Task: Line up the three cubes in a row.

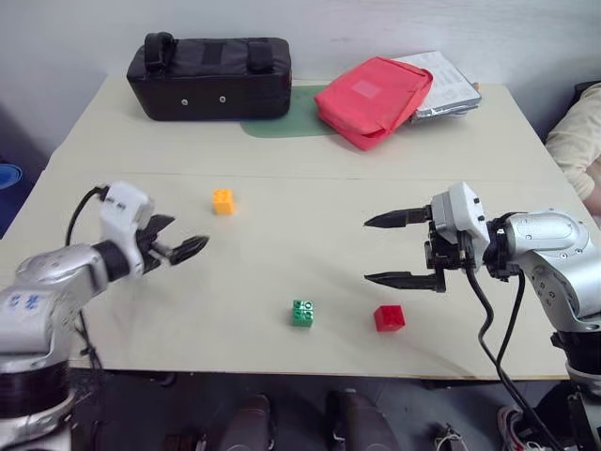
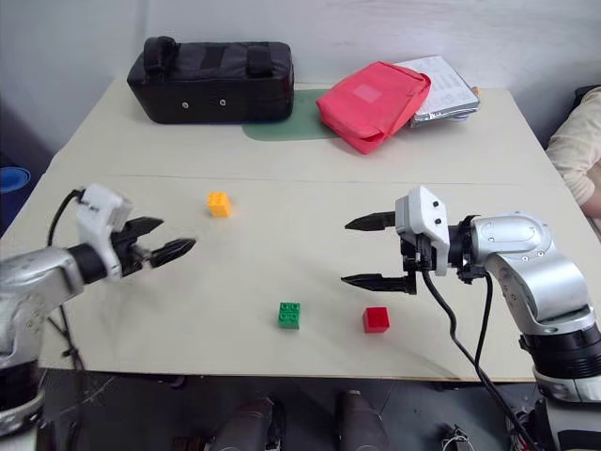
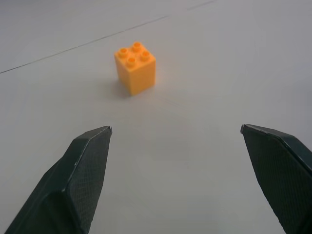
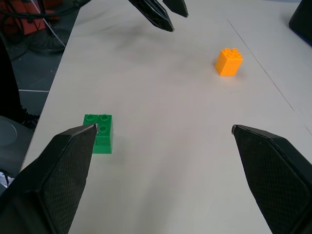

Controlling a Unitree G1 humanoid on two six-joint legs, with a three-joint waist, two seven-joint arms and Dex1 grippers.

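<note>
Three studded cubes lie apart on the beige table (image 1: 282, 141). The yellow-orange cube (image 1: 223, 201) sits left of centre, the green cube (image 1: 301, 312) near the front edge, the red cube (image 1: 389, 318) to its right. My left gripper (image 1: 178, 239) hovers open at the left, pointing toward the yellow-orange cube (image 3: 135, 67), a short way from it. Over the table's right side my right gripper (image 1: 380, 249) is open, fingers pointing left, just behind the red cube. Neither gripper holds anything. In the right wrist view the green cube (image 4: 99, 132) lies beside one finger.
A black bag (image 1: 210, 75) stands at the back left, with a green mat (image 1: 282, 124) beside it. A red fabric pouch (image 1: 374, 98) lies on papers (image 1: 447, 83) at the back right. A person's sleeve (image 1: 575, 136) shows at the right edge.
</note>
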